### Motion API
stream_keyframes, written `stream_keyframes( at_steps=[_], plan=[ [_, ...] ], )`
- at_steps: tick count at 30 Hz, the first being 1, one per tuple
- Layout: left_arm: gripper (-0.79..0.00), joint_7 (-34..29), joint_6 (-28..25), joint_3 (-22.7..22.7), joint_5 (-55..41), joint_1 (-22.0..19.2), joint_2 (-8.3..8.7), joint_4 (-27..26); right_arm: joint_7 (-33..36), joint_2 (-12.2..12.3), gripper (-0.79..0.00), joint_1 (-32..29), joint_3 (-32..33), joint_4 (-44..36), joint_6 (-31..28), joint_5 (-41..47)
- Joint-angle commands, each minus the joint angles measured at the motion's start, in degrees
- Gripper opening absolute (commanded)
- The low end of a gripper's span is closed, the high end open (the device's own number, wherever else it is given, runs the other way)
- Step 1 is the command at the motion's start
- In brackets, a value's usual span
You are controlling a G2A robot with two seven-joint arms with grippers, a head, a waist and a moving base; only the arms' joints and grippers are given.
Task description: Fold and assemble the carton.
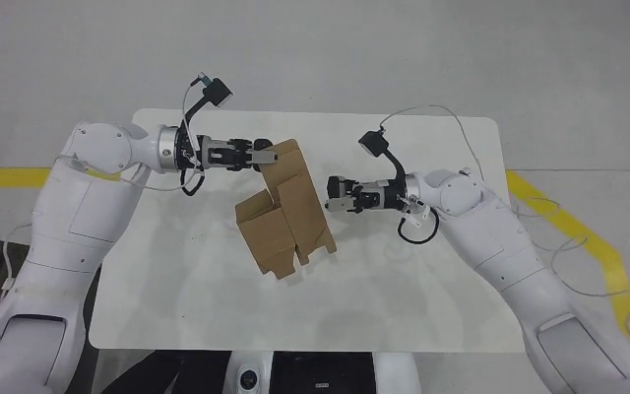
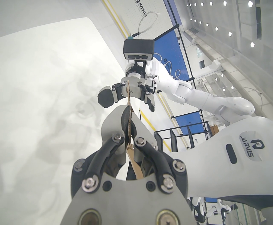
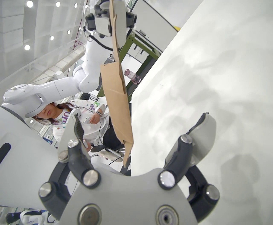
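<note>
Over in the left wrist view, dark lettering runs along a white banner (image 2: 140, 8) high in the room behind, and just below it a blue panel (image 2: 168, 49) carries a white logo and wordmark. Closer in, a dark wordmark with a rounded emblem beside it sits on a white cover (image 2: 251, 149), on what looks like one of the arm segments. Further down, a lower blue board (image 2: 189, 121) bears a short line of white print, too small to make out.
</note>
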Motion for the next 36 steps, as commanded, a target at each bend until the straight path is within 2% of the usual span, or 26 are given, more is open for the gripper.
stream_keyframes(
  at_steps=[1,9,10,13,15,18,20,21,22,30,31,32,33,36],
  plan=[
    [-0.785,-0.22,-0.03,0.38,0.09,0.09,-0.08,-0.25,0.26,-0.32,0.0,0.29,-0.72,-0.02,0.32,0.59],
    [-0.785,-1.19,-0.4,2.6,0.35,-0.59,-0.73,-0.75,0.4,-1.54,0.0,1.86,-3.86,0.84,0.45,1.67],
    [-0.785,-1.28,-0.43,2.86,0.23,-0.63,-0.82,-0.76,0.26,-1.62,-0.028,1.97,-4.1,1.05,0.32,1.81],
    [-0.785,-1.23,-0.35,3.46,-0.07,-0.77,-1.05,-0.55,0.08,-1.9,-0.305,2.19,-5.11,0.81,0.14,2.49],
    [-0.785,-1.16,-0.31,3.77,-0.2,-0.9,-1.19,-0.33,0.13,-2.05,-0.446,2.32,-5.88,0.62,0.18,3.1],
    [-0.785,-1.32,-0.34,4.1,-0.65,-1.1,-1.37,0.02,0.05,-2.25,-0.563,2.59,-6.95,0.85,0.11,3.65],
    [-0.785,-1.49,-0.31,4.26,-0.92,-1.27,-1.47,0.39,-0.01,-2.37,-0.717,2.78,-7.62,0.97,0.04,4.23],
    [-0.785,-1.57,-0.35,4.31,-1.04,-1.38,-1.52,0.58,-0.03,-2.43,-0.763,2.88,-7.96,0.99,0.03,4.57],
    [-0.785,-1.71,-0.36,4.37,-1.19,-1.47,-1.56,0.8,0.0,-2.48,-0.785,3.03,-8.31,1.06,0.05,4.8],
    [-0.785,-3.01,0.02,4.7,-3.16,-2.01,-1.88,2.23,-0.35,-2.64,-0.785,4.0,-10.68,0.98,-0.3,7.9],
    [-0.757,-2.96,-0.04,4.73,-3.04,-2.03,-1.89,2.34,-0.36,-2.63,-0.785,4.12,-10.95,1.12,-0.31,8.2],
    [-0.431,-2.86,-0.13,4.74,-2.99,-2.05,-1.9,2.39,-0.34,-2.63,-0.785,4.23,-11.22,1.24,-0.29,8.57],
    [0.0,-2.75,-0.24,4.7,-3.13,-2.02,-1.92,2.54,-0.4,-2.64,-0.785,4.29,-11.45,1.33,-0.35,9.11],
    [0.0,-2.84,-0.15,4.06,-4.86,-2.13,-1.9,3.03,-0.44,-2.65,-0.785,4.52,-12.02,1.66,-0.39,10.43]
  ],
)
